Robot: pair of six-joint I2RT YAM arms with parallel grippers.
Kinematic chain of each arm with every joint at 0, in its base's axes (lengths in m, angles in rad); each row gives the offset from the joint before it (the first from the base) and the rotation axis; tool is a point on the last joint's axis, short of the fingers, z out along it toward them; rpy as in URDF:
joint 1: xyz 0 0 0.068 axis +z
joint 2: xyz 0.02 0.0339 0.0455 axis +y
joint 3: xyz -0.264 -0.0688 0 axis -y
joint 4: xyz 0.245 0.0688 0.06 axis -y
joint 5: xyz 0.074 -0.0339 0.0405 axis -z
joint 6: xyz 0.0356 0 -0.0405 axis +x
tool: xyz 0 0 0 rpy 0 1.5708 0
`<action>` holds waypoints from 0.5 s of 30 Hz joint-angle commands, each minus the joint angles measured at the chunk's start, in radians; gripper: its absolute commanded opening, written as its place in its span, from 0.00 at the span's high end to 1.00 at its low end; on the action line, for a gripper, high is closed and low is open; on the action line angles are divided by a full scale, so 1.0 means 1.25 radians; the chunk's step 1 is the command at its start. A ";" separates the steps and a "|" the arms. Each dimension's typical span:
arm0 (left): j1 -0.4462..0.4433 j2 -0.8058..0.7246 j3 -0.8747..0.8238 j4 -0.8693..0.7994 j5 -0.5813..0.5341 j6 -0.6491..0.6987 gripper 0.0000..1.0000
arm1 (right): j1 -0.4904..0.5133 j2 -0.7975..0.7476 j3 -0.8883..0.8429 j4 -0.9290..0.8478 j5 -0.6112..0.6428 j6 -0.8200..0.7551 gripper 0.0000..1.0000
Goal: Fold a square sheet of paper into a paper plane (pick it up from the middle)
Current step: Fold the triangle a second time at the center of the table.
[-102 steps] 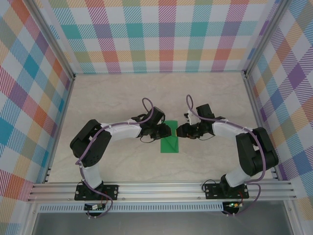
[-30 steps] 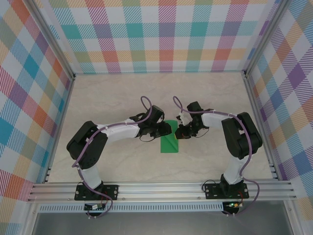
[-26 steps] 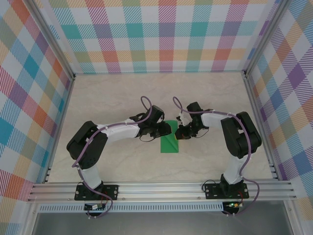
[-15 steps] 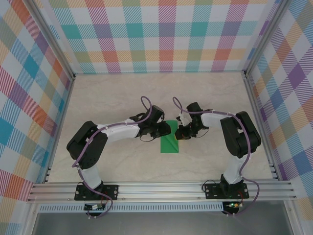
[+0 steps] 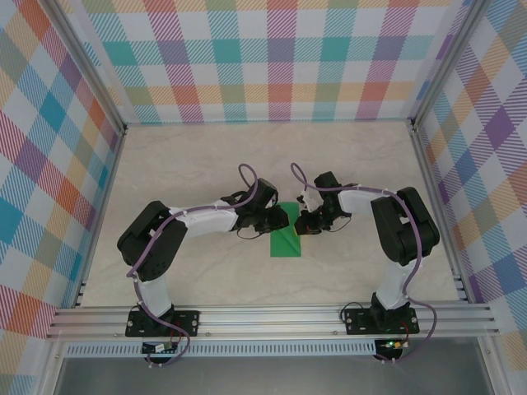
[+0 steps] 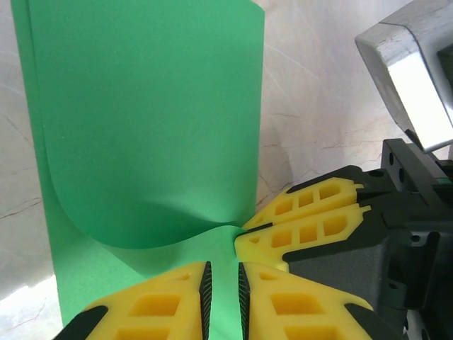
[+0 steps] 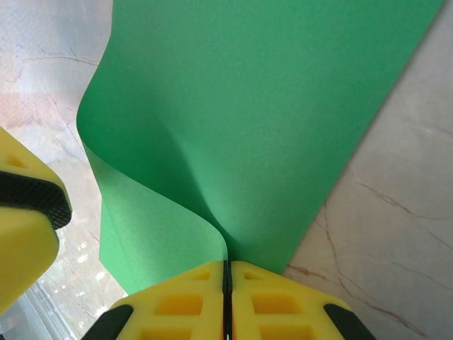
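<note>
- Top external view: the green square sheet of paper (image 5: 286, 244) lies mid-table (image 5: 206, 164), folded over into a narrow strip, and both grippers meet around the middle of its length.
- The right gripper (image 7: 227, 265) is clamped tight on the edge of the top layer, which bows up in a soft curl.
- The left gripper (image 6: 221, 268) has its jaws at a narrow slit with green showing in the gap. Honestly can't tell if it's actually pinching.
- The two grippers sit just beside each other.
</note>
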 commanded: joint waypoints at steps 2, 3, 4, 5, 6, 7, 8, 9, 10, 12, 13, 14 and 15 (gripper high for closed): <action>-0.018 0.006 0.009 0.039 0.022 -0.012 0.79 | 0.005 0.011 0.013 0.012 -0.025 -0.019 0.91; -0.018 0.007 0.008 0.046 0.025 -0.010 0.79 | 0.005 0.011 0.013 0.013 -0.022 -0.019 0.91; -0.018 0.009 0.009 0.047 0.022 -0.010 0.79 | 0.005 0.009 0.013 0.014 -0.020 -0.018 0.91; -0.018 0.013 0.010 0.043 0.020 -0.010 0.79 | 0.006 0.010 0.013 0.014 -0.020 -0.018 0.91; -0.018 0.018 0.012 0.039 0.014 -0.010 0.79 | 0.005 0.010 0.014 0.014 -0.020 -0.019 0.91; -0.018 0.025 0.015 0.033 0.007 -0.011 0.79 | 0.005 0.011 0.014 0.013 -0.020 -0.019 0.91; -0.019 0.030 0.016 0.032 0.007 -0.011 0.79 | 0.005 0.012 0.015 0.013 -0.020 -0.019 0.91; -0.018 0.037 0.015 0.039 0.010 -0.015 0.79 | 0.005 0.013 0.015 0.013 -0.020 -0.019 0.91; -0.018 0.042 0.013 0.050 0.010 -0.018 0.79 | 0.005 0.012 0.014 0.013 -0.020 -0.018 0.91; -0.018 0.048 0.013 0.057 0.003 -0.023 0.79 | 0.006 0.011 0.013 0.014 -0.019 -0.018 0.91; -0.017 0.051 0.013 0.052 -0.004 -0.022 0.79 | 0.006 0.011 0.013 0.014 -0.019 -0.017 0.91; -0.017 0.055 0.014 0.048 -0.008 -0.021 0.79 | 0.005 0.009 0.013 0.014 -0.019 -0.018 0.91; -0.018 0.059 0.014 0.045 -0.010 -0.021 0.79 | 0.005 0.008 0.012 0.016 -0.019 -0.018 0.91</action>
